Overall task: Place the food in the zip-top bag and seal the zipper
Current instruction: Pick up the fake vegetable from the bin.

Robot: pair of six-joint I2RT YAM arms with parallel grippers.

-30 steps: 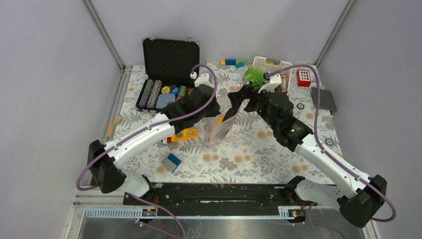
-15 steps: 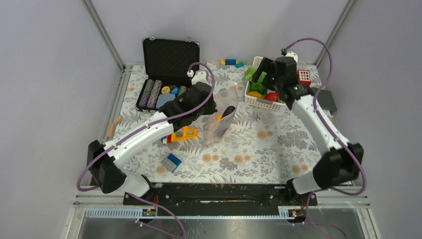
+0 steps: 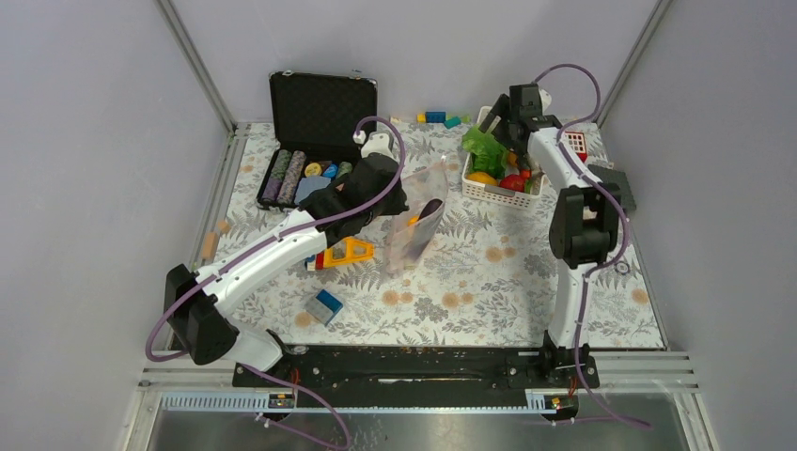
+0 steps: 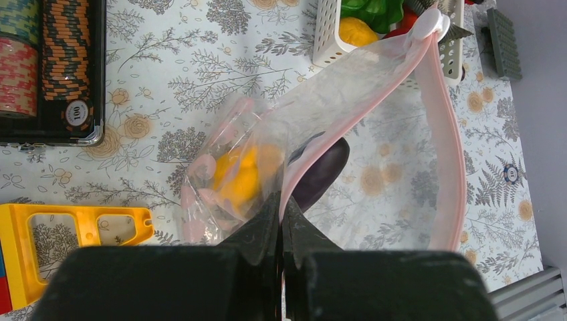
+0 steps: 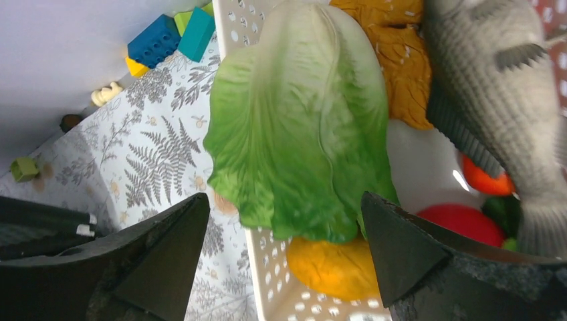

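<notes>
Two hands, two different jobs. My left gripper (image 4: 281,217) is pinched tight on the pink zipper rim of the clear plastic zip-top bag (image 4: 374,87), which stands near the middle of the flower-patterned table (image 3: 489,272). Its mouth gapes toward the white plastic basket (image 4: 324,40). Inside the bag lie a yellow food piece (image 4: 241,177) and a dark purple aubergine (image 4: 321,174). The round white slider (image 4: 428,23) sits at the far end of the zipper.

My right gripper (image 5: 284,200) is spread wide over the basket at the table's far right corner. A green lettuce leaf (image 5: 301,120) lies between its fingers (image 5: 160,261); I cannot tell whether they touch it. Around the leaf in the basket are an orange-yellow lump (image 5: 334,264), a red piece (image 5: 461,224) and a grey fish (image 5: 495,87).
</notes>
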